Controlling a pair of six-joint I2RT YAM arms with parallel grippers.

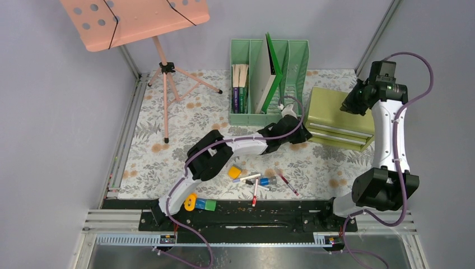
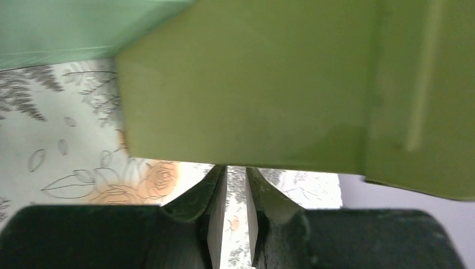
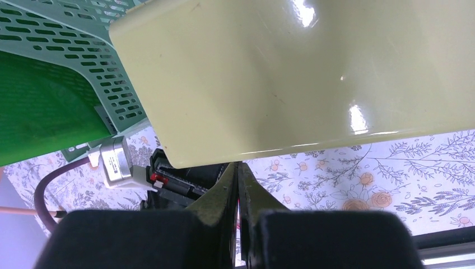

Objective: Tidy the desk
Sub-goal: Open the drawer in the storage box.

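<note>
The desk (image 1: 168,162) is a tabletop in pale floral cloth. My left gripper (image 1: 302,134) reaches to the left front corner of an olive-green drawer box (image 1: 339,117). In the left wrist view the left gripper (image 2: 235,171) stands open by a narrow gap with only the desk cloth (image 2: 56,140) showing between its fingers, just below the drawer box (image 2: 252,84). My right gripper (image 1: 350,103) hovers over the box's top; in its wrist view the right gripper (image 3: 236,165) is shut on nothing, above the drawer box (image 3: 291,73).
A green file organiser (image 1: 269,81) with books stands behind the left gripper. Markers (image 1: 255,179), a red pen (image 1: 288,183), a yellow sharpener (image 1: 234,171) and small coloured blocks (image 1: 200,204) lie near the front edge. A pink music stand (image 1: 134,19) rises at the back left.
</note>
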